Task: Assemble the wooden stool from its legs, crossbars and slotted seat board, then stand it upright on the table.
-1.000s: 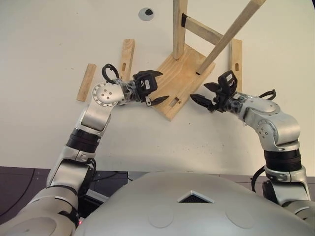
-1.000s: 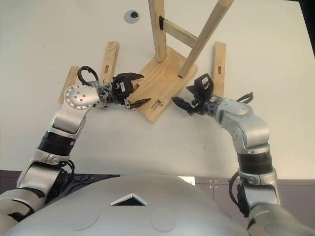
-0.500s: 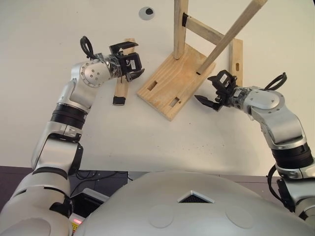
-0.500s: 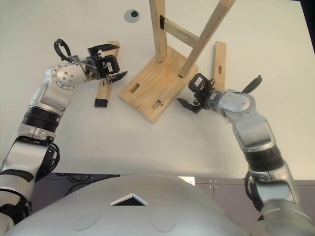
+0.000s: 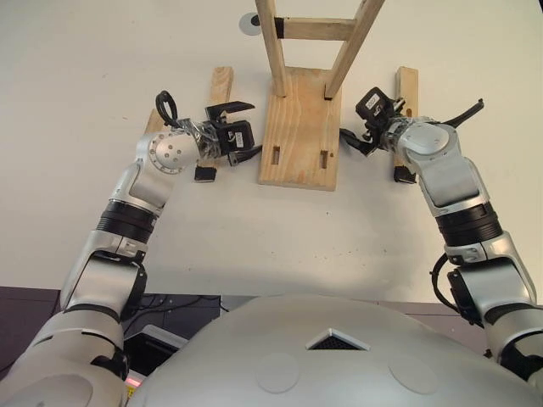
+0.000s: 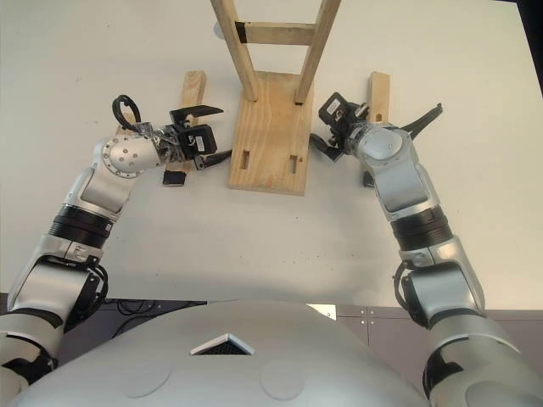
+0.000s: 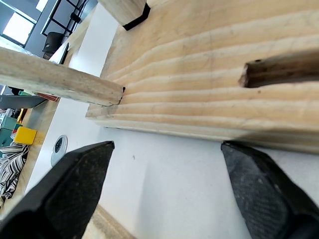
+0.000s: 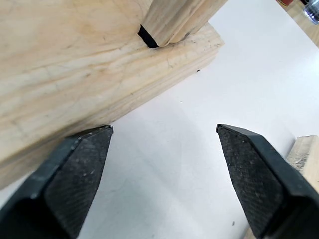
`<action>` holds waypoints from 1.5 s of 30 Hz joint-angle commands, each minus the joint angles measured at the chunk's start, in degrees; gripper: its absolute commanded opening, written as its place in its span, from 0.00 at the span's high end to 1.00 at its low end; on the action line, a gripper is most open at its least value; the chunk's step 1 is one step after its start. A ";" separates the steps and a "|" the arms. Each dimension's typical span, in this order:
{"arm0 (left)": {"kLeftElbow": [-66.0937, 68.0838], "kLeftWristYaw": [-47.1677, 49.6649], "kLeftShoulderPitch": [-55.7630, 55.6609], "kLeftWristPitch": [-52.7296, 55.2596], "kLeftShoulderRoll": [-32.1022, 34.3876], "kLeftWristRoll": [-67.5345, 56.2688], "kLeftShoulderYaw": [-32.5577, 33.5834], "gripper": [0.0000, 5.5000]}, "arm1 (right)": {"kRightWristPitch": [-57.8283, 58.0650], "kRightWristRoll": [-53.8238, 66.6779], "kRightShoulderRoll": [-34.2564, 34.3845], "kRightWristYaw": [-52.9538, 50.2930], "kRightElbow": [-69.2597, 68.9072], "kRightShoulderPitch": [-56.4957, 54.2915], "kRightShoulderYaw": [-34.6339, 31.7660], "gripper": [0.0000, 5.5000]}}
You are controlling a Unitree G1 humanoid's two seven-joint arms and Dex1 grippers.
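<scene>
Between left claw (image 5: 254,129) and right claw (image 5: 349,131), the seat board (image 5: 299,127).

White table (image 5: 254,229) bearing seat board (image 5: 299,127), left loose leg (image 5: 221,88), right loose leg (image 5: 408,85), grey disc (image 5: 250,23).

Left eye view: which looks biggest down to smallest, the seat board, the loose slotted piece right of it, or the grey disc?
Seat board
loose slotted piece, partly hidden
grey disc, partly behind a leg

Pale grainy wooden seat board (image 5: 299,129)
</scene>
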 commanded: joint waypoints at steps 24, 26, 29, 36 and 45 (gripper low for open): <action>-6.84 0.33 30.51 25.31 2.13 -33.90 39.76 0.28 | -0.14 2.73 -3.05 3.12 -8.61 4.29 -13.41 0.30; -6.01 -0.08 30.72 25.46 1.82 -33.57 38.69 0.31 | -0.15 2.69 -2.72 3.19 -8.59 4.63 -13.32 0.30; -5.49 -0.63 30.57 26.02 1.47 -34.37 38.21 0.39 | -0.26 2.61 -2.30 3.18 -8.58 5.03 -13.03 0.30; -4.98 -1.14 30.92 27.15 0.99 -35.41 37.82 0.59 | -0.63 2.50 -2.13 3.08 -8.19 5.08 -12.54 0.30; -4.90 0.79 27.73 25.03 0.61 -36.14 38.25 0.77 | -0.18 4.97 -1.62 3.31 -7.77 4.76 -15.10 0.30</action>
